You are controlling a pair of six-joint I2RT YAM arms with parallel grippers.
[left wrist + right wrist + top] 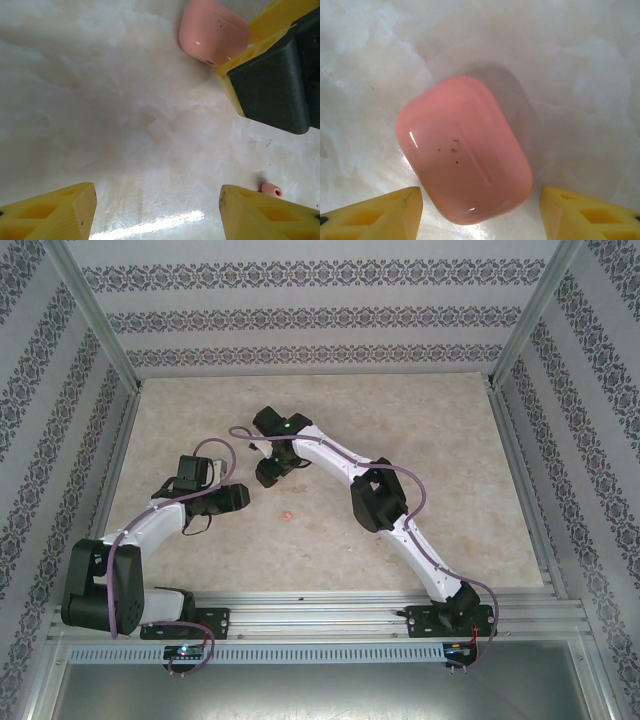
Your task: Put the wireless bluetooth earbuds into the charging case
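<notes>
at the near edge of the table [420, 430], at 6 o'clock in the overhead view, both arms are bolted to a rail. the left arm [150, 530] rises from 7 o'clock and bends toward the middle. the right arm [400, 530] rises from 5 o'clock and reaches across toward 11 o'clock.

the left gripper [232, 498] hangs low over the marbled surface, left of centre. in its own wrist view the left gripper [157, 215] is spread wide. its yellow fingertips [50, 215] sit at 7 and 5 o'clock with bare table between them, holding nothing.

a coral earbud [288, 515] lies on the table at about 4 o'clock from the left gripper, near it but apart. in the left wrist view the earbud [271, 190] lies at 4 o'clock, just beyond the tip of the finger on that side.

farther out, at about 1 o'clock from the left gripper, the right gripper [270, 470] points down at the table. in its wrist view the right gripper [480, 200] is spread, its fingertips [590, 215] at 5 and 7 o'clock. the pink charging case [462, 150] lies flat on the table between them, with a gap on either side. it is tilted, its long axis running from 11 to 5 o'clock.

from the left wrist the case [212, 32] sits at 1 o'clock. one yellow-and-black finger of the right gripper is right against its side. whether it touches, i cannot tell.
</notes>
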